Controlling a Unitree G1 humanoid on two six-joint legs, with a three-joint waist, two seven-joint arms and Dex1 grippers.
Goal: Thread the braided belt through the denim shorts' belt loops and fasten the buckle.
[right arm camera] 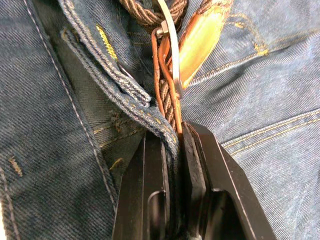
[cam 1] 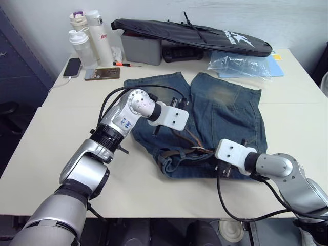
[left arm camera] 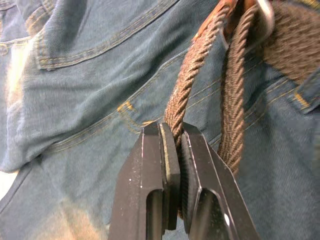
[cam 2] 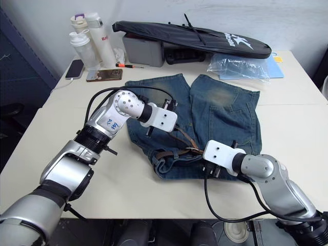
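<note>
The denim shorts [cam 1: 225,110] lie flat mid-table, waistband bunched toward me. The braided belt [cam 1: 192,142] runs brown along that waistband. My left gripper [left arm camera: 172,129] is shut on one strand of the belt, a doubled strand [left arm camera: 232,100] running beside it over the denim. My right gripper [right arm camera: 172,131] is shut on a narrow denim strip of the waistband [right arm camera: 125,90] with a belt strand pressed against it. Just past its fingertips sit the silver buckle [right arm camera: 171,45] and its tan leather tab [right arm camera: 200,42]. The two grippers [cam 2: 177,132] [cam 2: 205,158] are close together.
Along the table's far edge lie a long black bag [cam 1: 195,33], a grey box [cam 1: 141,48], a clear plastic bag [cam 1: 238,64], three bottles [cam 1: 89,36] and two phones [cam 1: 102,74]. Bare tabletop [cam 1: 56,133] extends left and right of the shorts.
</note>
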